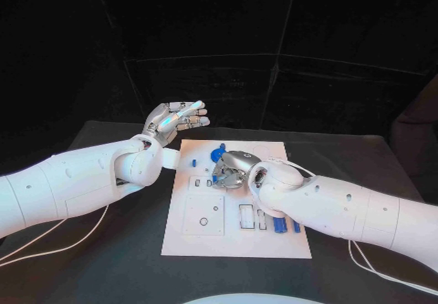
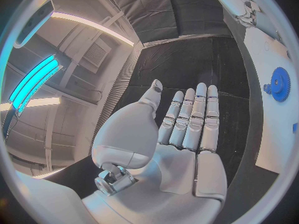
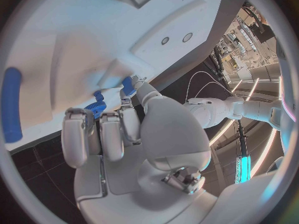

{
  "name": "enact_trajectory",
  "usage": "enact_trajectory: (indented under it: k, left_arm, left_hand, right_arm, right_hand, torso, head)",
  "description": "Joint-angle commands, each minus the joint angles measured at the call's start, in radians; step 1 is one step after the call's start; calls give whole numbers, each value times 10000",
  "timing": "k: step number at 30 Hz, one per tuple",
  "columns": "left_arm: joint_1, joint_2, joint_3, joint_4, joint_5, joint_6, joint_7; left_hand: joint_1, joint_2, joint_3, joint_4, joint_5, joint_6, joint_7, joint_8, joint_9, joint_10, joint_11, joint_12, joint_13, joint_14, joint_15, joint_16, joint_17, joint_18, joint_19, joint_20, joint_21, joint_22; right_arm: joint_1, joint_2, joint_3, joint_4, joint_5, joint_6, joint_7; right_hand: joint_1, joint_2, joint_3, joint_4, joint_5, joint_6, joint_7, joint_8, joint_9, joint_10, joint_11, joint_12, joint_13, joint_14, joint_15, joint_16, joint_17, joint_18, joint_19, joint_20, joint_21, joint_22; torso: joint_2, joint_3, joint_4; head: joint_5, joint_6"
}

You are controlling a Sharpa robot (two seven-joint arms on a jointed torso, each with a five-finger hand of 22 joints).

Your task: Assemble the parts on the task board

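task board: right hand works a small blue part while the left waits

the task board point(image 1: 235, 244) lies flat in the middle of the black surface point(image 1: 109, 266), long side running away from the robot, so both arms can reach over it from either side. the right hand point(image 1: 230, 170) is down over the board's middle, fingers curled inward toward the plate; in the right wrist view its fingertips point(image 3: 127, 115) close around a small blue part point(image 3: 97, 106) right at the white face of the board, apparently pinching it so it can be pressed or seated there. how firm that hold is cannot be told, since the fingers hide most of the piece.

a blue gear point(image 1: 214, 154) sits on the board's far end, just beyond the right hand, and shows again in the left wrist view point(image 2: 279, 84); it looks already mounted. a couple of long blue parts point(image 1: 281, 224) lie near the board's near right edge beside rectangular slots, probably waiting their turn.

the left hand point(image 1: 175, 118) is raised off the board's far left corner, released, fingers straight and together, grasping nothing. it seems parked there to keep out of the right hand's way.
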Motion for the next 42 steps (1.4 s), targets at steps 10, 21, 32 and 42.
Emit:
enact_trajectory:
  k: [10, 21, 32, 42]
  left_arm:
    - [21, 12, 10, -1, 42, 120, 47]
    - [20, 8, 10, -3, 42, 125, 41]
    - [20, 9, 9, -10, 42, 142, 28]
    - [20, 9, 9, -16, 25, 157, 18]
  left_hand:
    - [0, 55, -18, -64, 53, 40, 171, -40, -6, 62, 14, -51, -6, 65, -30, -32, -11, 59, 64, 26, -69, -11]
    - [0, 55, -18, -64, 53, 40, 171, -40, -6, 62, 14, -51, -6, 65, -30, -32, -11, 59, 64, 26, -69, -11]
    - [6, 61, -17, -76, 53, 41, 170, -43, -7, 65, 13, -54, -7, 72, -31, -39, -12, 59, 75, 24, -81, -11]
    - [7, 61, -17, -80, 53, 41, 170, -44, -7, 65, 13, -56, -8, 73, -31, -41, -13, 59, 77, 24, -84, -11]
  right_arm:
    - [-42, 11, -47, -3, -181, 866, -293]
    - [-42, 19, -47, -26, -219, 598, -375]
    - [-42, 36, -47, -23, -260, 398, -465]
    - [-42, 29, -47, 16, -279, 13, -525]
  right_hand:
    - [-241, -299, -137, 69, -6, -233, 39, -162, -40, -163, 61, -153, 265, 756, 68, -74, 1177, -127, -30, 74, -7, 1305]
    - [-316, -541, -217, 116, 99, -773, 218, -432, -59, -397, 216, -444, 13, 742, 196, -107, 1124, -114, -74, 184, -43, 1251]
    - [-428, -690, -357, 209, 60, -968, 260, -457, -41, -483, 267, -539, -77, 734, 248, -124, 1099, -106, -96, 245, -61, 1225]
    - [-787, -976, -903, 601, 78, -1410, 329, -489, -47, -724, 343, -832, -367, 712, 307, -173, 1020, -97, -121, 308, -88, 1192]
  torso:
    - [-1, -1, 2]
    - [0, -1, 5]
    - [0, 4, 0]
    - [2, 4, 4]
  head:
    - [-6, -21]
    - [-25, -35]
    - [-48, -32]
    - [-70, -46]
